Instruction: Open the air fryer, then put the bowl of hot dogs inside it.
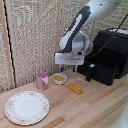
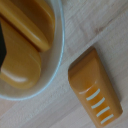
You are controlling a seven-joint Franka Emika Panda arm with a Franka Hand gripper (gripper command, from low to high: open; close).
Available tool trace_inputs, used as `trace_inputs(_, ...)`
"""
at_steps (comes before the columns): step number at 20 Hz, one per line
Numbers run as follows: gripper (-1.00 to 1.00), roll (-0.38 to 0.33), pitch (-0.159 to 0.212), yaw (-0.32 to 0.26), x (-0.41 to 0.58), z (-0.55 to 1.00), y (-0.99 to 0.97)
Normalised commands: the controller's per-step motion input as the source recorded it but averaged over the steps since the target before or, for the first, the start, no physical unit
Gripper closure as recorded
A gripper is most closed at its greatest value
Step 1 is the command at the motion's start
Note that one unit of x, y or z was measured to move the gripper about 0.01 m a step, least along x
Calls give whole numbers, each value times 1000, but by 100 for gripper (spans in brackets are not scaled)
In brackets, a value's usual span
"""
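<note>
The black air fryer (image 1: 111, 47) stands at the exterior view's right. Its drawer (image 1: 102, 71) juts out toward the left, with the stubby handle (image 1: 82, 68) at its front. The small white bowl (image 1: 59, 79) with yellow-orange hot dogs (image 1: 58, 78) sits on the wooden table by the back wall. My gripper (image 1: 68, 69) hangs just above the bowl, a little to its right, open with nothing between its blue fingers. The wrist view shows the bowl's rim (image 2: 59, 55) and the hot dogs (image 2: 30, 25) from close above.
A pink mug (image 1: 42, 80) stands left of the bowl. An orange-yellow block (image 1: 75, 89) (image 2: 95, 87) lies between the bowl and the drawer. A large floral-rimmed plate (image 1: 27, 107) sits at the front left. A woven screen forms the back wall.
</note>
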Motion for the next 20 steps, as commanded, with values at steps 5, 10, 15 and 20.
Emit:
trace_inputs(5, -100, -73, 30, 124, 119, -261, -151)
trace_inputs(10, -100, -19, 7, 129, 77, -223, -224)
trace_inputs(15, 100, 4, 1, 83, 100, -95, -159)
trace_inputs(20, 100, 13, 14, 80, 60, -94, -19)
